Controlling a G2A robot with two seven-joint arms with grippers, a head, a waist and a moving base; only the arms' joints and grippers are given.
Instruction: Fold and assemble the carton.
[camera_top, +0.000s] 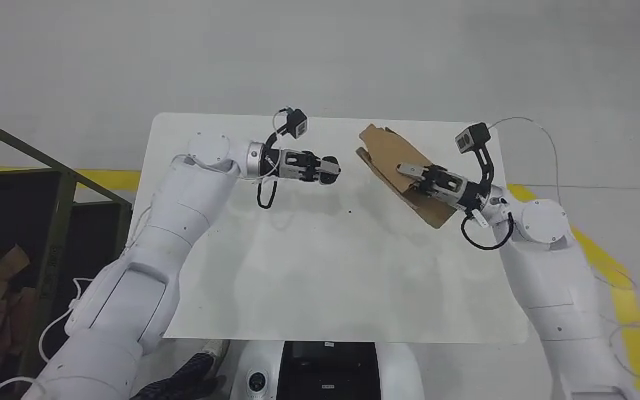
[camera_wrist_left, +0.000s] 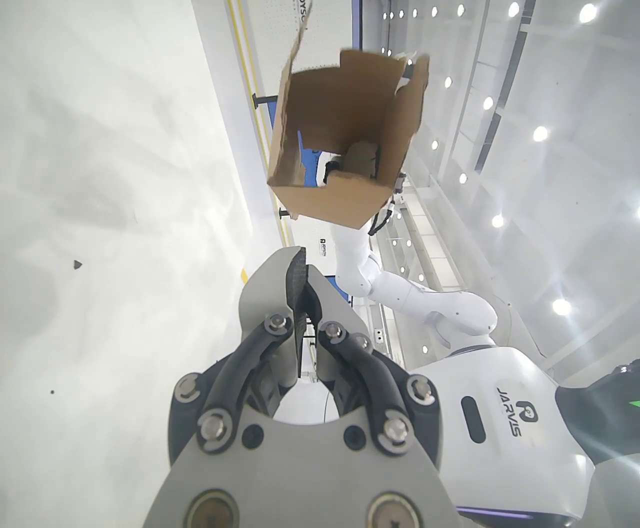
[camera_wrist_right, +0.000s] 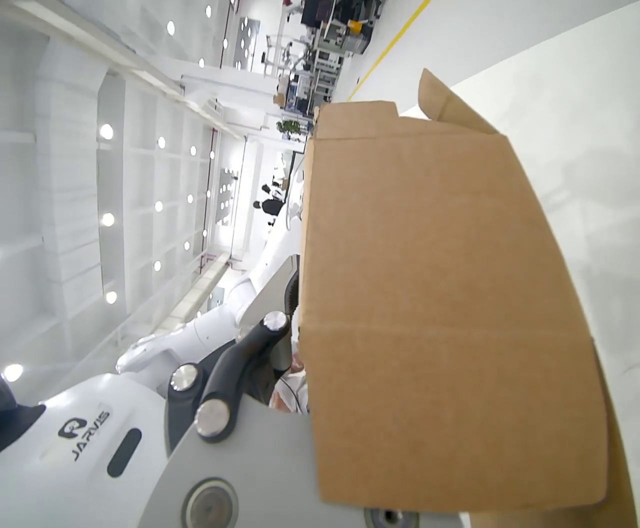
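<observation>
From above, you see the carton (camera_top: 392, 160) as a flattish brown shape over the far right part of the table (camera_top: 300, 270), with the right gripper (camera_top: 410, 172) clamped on it. Your left wrist view shows it opened into a hollow tube, and the left gripper (camera_wrist_left: 300, 265) pressed shut on nothing, apart from the carton. In the right wrist view, one finger (camera_wrist_right: 289, 295) lies against a carton wall and the other is hidden.
</observation>
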